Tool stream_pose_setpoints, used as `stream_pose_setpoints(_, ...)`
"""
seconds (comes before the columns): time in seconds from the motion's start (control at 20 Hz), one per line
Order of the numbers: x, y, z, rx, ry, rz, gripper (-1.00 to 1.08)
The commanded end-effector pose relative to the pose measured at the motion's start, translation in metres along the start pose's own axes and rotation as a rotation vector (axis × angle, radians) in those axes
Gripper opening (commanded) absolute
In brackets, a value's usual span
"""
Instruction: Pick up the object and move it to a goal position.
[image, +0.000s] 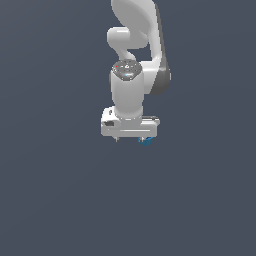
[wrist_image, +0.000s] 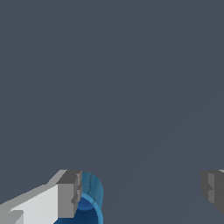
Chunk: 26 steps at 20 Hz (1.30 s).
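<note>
The blue cup (wrist_image: 89, 205), likely light, rigid and slippery, sat beside one finger of the wide-open gripper (wrist_image: 140, 192), best pinched across its tapered wall.

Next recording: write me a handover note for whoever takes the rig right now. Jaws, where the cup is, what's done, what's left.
Gripper: jaws wide open, holding nothing.
Cup: blue, right beside one finger on its inner side, far from the other finger. In the exterior view it peeks out under the white hand, toward that view's right.
Done: the hand is over the cup, which sits off-centre between the jaws.
Left: close on the cup, lift it, carry it to the goal. No goal marker shows in either view. Whether the finger touches the cup cannot be told.
</note>
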<state>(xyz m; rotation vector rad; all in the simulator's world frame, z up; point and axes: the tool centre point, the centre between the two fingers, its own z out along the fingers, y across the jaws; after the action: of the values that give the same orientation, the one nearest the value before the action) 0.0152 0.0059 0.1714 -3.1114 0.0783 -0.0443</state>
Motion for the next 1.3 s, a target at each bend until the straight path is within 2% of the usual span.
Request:
stream_pose_setpoints(0.0,0.000,0.000,0.000,0.000,0.000,0.000,0.28)
stream_pose_setpoints(0.35,0.005,0.009,-0.001,0.005,0.010,0.013,0.28)
stream_pose_setpoints(0.7,0.004,0.007,0.000,0.001,0.004,0.001,0.28)
stream_pose_setpoints(1.0,-0.009,-0.008,0.010,-0.029,-0.035,-0.096,0.28)
stream_pose_setpoints(1.25,-0.030,-0.029,0.023,-0.077,-0.095,-0.244,0.28)
